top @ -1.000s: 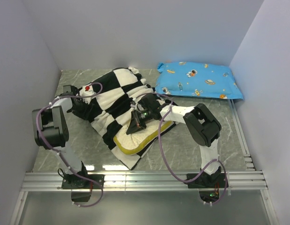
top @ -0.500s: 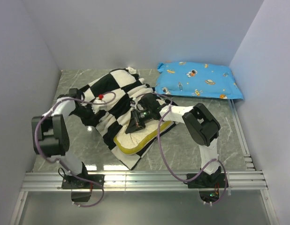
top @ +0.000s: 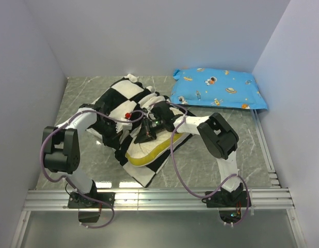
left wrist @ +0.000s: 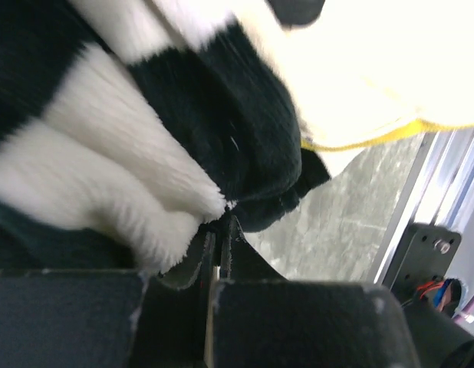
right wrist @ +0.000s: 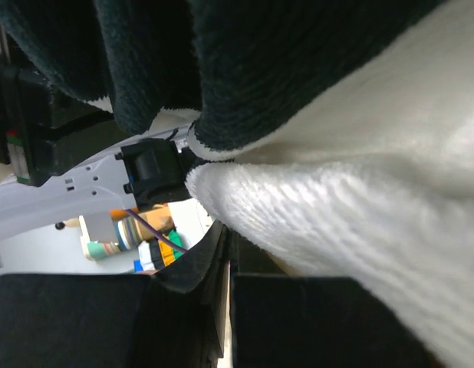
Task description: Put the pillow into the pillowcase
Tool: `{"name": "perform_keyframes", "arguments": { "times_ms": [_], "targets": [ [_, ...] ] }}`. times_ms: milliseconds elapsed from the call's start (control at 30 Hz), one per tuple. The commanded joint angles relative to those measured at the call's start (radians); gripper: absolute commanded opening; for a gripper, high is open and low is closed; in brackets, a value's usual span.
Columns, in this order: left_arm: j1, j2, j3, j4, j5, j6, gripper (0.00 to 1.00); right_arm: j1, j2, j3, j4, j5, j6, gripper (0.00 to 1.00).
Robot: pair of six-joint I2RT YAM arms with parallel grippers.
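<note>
The black-and-white checked pillowcase (top: pixel 118 101) lies bunched in the middle of the table. The cream pillow (top: pixel 149 150) with yellow piping sticks out of its near end, resting on the case's lower layer. My left gripper (top: pixel 122 138) is at the case's left near edge, shut on a fold of black and white pile (left wrist: pixel 106 153), which meets its fingertips (left wrist: pixel 222 224). The pillow's yellow edge (left wrist: pixel 375 138) shows just beyond. My right gripper (top: pixel 141 138) sits at the case's opening over the pillow, shut with the case's white fabric (right wrist: pixel 360 199) at its tips (right wrist: pixel 225 230).
A blue cartoon-print pillow (top: pixel 219 88) lies at the back right against the wall. An aluminium rail (top: pixel 159 199) runs along the near edge by the arm bases. Grey walls close in the left, back and right sides. Marbled table (top: pixel 211 155) shows to the right of the pillow.
My left gripper has closed on the pillowcase and moved right toward the pillow, bunching the case together. The right gripper has stayed shut and shifted slightly left.
</note>
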Motion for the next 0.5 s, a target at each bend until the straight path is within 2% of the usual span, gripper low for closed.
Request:
{"name": "perform_keyframes", "arguments": {
  "times_ms": [0, 100, 233, 333, 367, 467],
  "targets": [
    [-0.063, -0.008, 0.05, -0.018, 0.201, -0.043, 0.0, 0.008, 0.012, -0.003, 0.117, 0.097, 0.037, 0.0],
    [-0.161, -0.064, 0.019, -0.024, 0.193, -0.03, 0.0, 0.008, 0.021, 0.015, 0.102, 0.108, 0.032, 0.0],
    [-0.191, -0.141, -0.032, -0.01, 0.204, -0.048, 0.0, 0.008, 0.04, 0.044, 0.114, 0.103, 0.054, 0.0],
    [-0.139, -0.172, -0.029, -0.021, 0.184, -0.071, 0.2, 0.006, 0.032, 0.056, 0.09, 0.091, 0.016, 0.0],
    [-0.114, -0.186, -0.016, -0.027, 0.184, -0.082, 0.3, 0.003, 0.009, 0.058, 0.07, 0.088, -0.009, 0.0],
    [-0.011, -0.212, 0.103, -0.082, 0.178, -0.128, 0.45, -0.017, -0.072, 0.063, -0.047, 0.074, -0.156, 0.0]
  ]
}}
